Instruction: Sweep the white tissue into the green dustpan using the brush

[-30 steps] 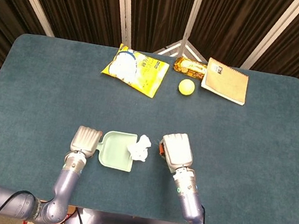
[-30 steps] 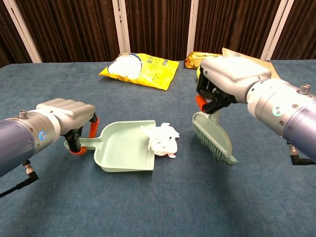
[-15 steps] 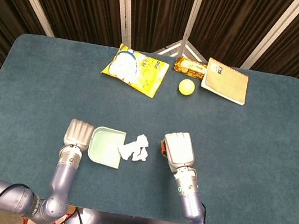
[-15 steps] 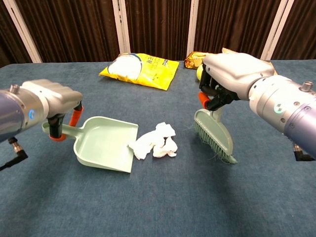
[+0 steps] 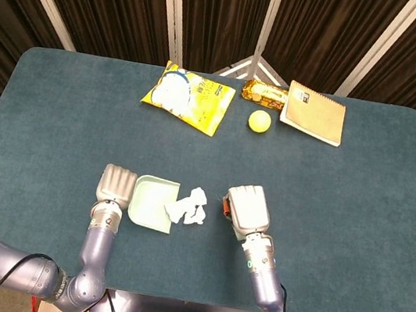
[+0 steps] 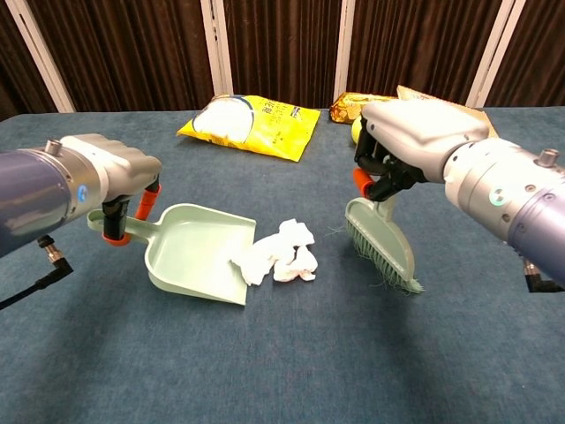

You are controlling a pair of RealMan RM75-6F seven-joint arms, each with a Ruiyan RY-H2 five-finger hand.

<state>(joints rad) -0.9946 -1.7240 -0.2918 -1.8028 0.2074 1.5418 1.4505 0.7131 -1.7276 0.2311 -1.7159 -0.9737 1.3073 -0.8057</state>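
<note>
**Tissue at the dustpan's lip, brush held beside it**

The dustpan (image 6: 194, 263) is gripped by its handle in the left hand (image 6: 115, 177), fingers closed around it. The tissue (image 6: 278, 256) lies crumpled on the tabletop (image 6: 291, 362), touching the pan's open edge at its 3 o'clock side. The brush (image 6: 381, 252) is held by the right hand (image 6: 410, 141), fingers closed on its handle, at 3 o'clock of the tissue, apart from it.

place: lab test booth | cues: dark curtains (image 5: 216, 7) on white frame; blue felt table (image 5: 357, 211)
</note>
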